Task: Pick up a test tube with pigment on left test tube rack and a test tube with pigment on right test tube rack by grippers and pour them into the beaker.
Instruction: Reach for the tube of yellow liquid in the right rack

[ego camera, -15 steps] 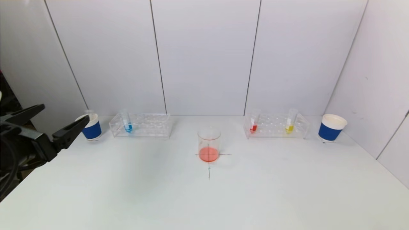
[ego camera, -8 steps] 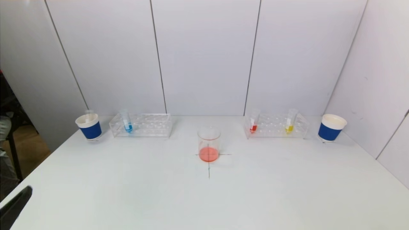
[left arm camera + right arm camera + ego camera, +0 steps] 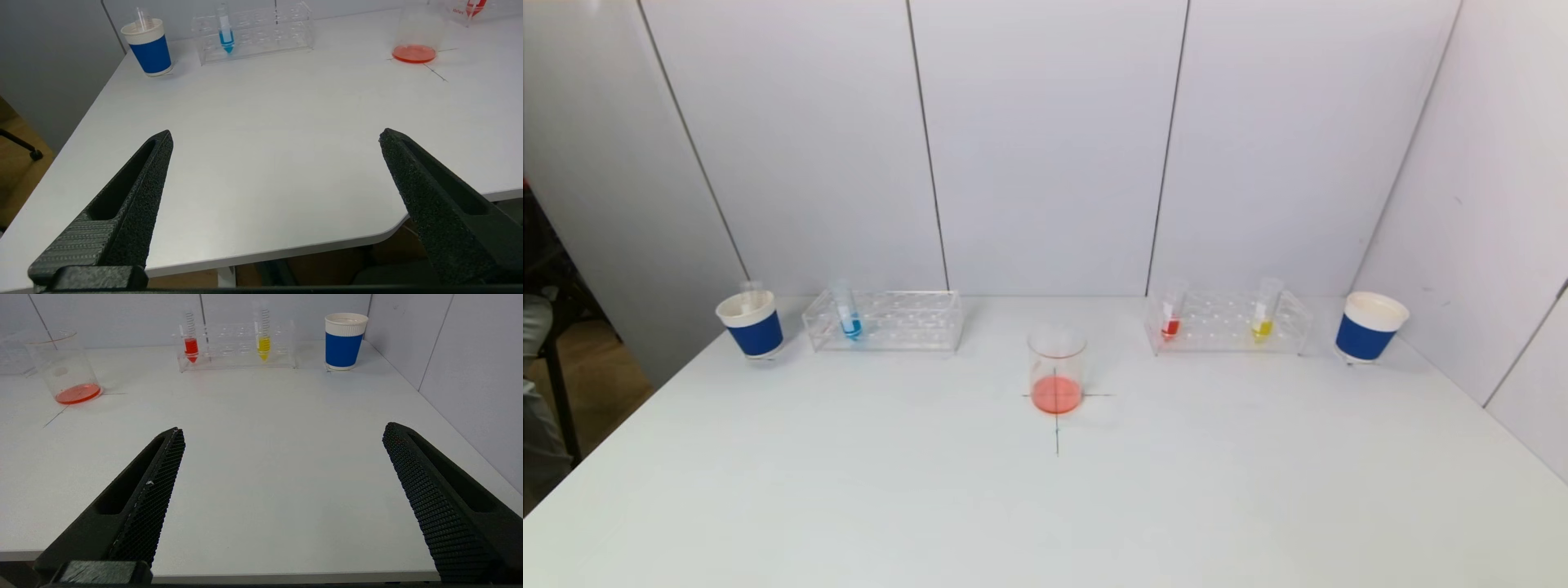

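Glassware lines the far edge of a white table [image 3: 849,490], seen from the robot's head. At far left stands a blue-banded paper cup [image 3: 751,324] with an empty clear tube [image 3: 749,288] leaning inside it. Just beside it is the left test tube rack [image 3: 882,320], clear plastic, holding one upright tube of blue pigment [image 3: 848,311] at its left end. In the middle of the table, nearer the robot and well apart from both racks, the beaker [image 3: 1057,370] sits on a pen-drawn cross [image 3: 1057,433], a shallow layer of orange-red liquid at its bottom. To its right the right test tube rack [image 3: 1229,322] carries two upright tubes: one with red pigment [image 3: 1172,311] at the left end, one with yellow pigment [image 3: 1264,311] towards the right. A second blue-banded cup [image 3: 1369,327] closes the row at far right, close to the wall panel. Nothing but the beaker stands on the table between the near edge and the racks.

Neither arm shows in the head view. The left gripper [image 3: 276,136] hangs over the table's near left corner, black fingers [image 3: 139,192] spread wide and grasping nothing. The right gripper [image 3: 282,430] hangs over the near right edge, its fingers [image 3: 151,494] likewise spread wide with nothing between them.
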You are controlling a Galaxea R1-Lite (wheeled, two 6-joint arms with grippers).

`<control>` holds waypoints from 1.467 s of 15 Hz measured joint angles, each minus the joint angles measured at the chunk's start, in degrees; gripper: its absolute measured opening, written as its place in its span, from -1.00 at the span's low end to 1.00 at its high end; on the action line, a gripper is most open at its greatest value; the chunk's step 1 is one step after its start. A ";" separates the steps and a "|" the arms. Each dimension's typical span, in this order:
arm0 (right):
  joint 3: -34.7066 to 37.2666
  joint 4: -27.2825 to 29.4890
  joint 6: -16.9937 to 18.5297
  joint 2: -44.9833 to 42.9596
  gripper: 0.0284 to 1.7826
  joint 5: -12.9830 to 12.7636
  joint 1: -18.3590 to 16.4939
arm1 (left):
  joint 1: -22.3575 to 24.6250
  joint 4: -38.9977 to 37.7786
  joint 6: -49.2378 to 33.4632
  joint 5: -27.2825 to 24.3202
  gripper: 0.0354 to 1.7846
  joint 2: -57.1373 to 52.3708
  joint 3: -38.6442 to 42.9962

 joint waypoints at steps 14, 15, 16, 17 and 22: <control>0.00 0.00 -0.02 0.00 0.98 0.01 0.00 | -0.13 -7.72 -1.84 6.06 0.98 -1.19 8.05; 0.00 0.00 0.00 0.00 0.98 0.00 0.00 | -0.13 -7.74 -1.87 6.06 0.98 -1.19 8.05; 0.00 0.00 0.00 0.00 0.98 0.01 0.00 | -0.13 -7.74 -1.84 6.03 0.98 -1.19 8.05; 0.00 0.02 0.00 0.00 0.98 0.01 0.00 | -0.13 -7.72 -1.87 6.03 0.98 -1.19 8.05; 0.00 0.00 -0.05 0.00 0.98 0.01 0.00 | -0.13 -7.72 -1.87 6.03 0.98 -1.17 8.05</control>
